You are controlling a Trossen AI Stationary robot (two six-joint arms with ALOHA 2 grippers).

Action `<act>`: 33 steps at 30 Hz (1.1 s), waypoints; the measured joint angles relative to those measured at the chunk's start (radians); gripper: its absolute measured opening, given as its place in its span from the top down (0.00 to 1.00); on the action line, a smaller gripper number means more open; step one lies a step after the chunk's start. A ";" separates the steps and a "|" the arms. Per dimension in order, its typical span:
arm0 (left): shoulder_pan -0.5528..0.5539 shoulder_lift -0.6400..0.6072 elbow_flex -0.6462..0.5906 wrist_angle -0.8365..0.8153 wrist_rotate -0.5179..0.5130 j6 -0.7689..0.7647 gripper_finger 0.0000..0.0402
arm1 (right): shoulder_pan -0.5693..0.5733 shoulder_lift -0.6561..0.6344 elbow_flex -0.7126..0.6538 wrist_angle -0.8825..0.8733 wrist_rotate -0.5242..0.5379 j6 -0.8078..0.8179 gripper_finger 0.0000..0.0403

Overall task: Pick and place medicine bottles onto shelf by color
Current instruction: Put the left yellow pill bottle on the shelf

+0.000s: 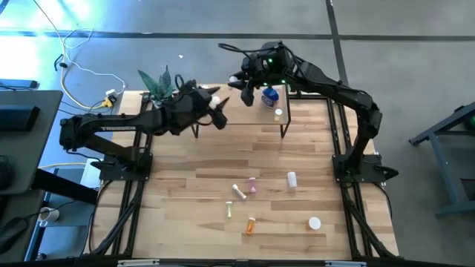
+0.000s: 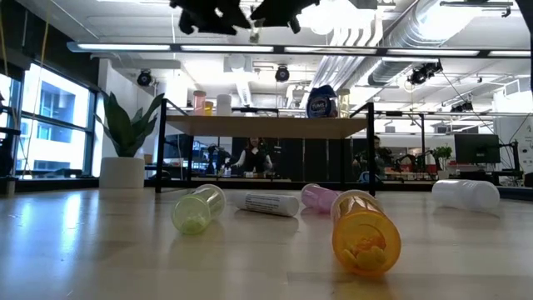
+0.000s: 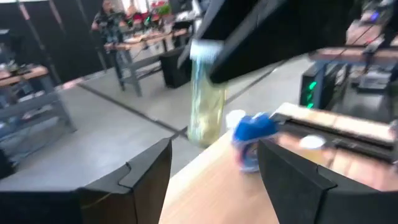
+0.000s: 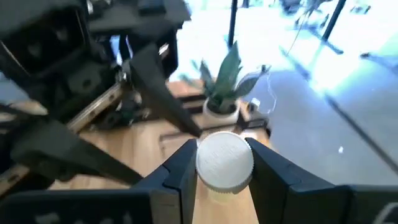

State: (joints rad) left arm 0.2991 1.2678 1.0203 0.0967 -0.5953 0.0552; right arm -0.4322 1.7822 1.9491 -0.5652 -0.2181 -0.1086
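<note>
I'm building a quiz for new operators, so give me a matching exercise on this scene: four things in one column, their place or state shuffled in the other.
Column one:
1. blue bottle
2. orange bottle
3. potted plant
4. right end effector

Column two:
A. lying on its side on the table
B. shut on a white-capped bottle
C. standing on the shelf
D. upright at the table's far left corner

Pairs: 1-C, 2-A, 3-D, 4-B
</note>
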 joint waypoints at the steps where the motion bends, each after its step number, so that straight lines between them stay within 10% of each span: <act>1: 0.013 -0.015 -0.001 -0.029 0.000 -0.003 0.43 | -0.007 0.007 0.000 0.013 0.001 0.003 0.75; 33: 0.296 -0.119 0.000 -0.356 0.179 -0.097 0.43 | -0.059 0.301 0.000 0.143 0.072 0.022 0.75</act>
State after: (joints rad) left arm 0.5953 1.1492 1.0206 -0.2592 -0.4160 -0.0418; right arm -0.4915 2.0828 1.9491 -0.4219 -0.1466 -0.0861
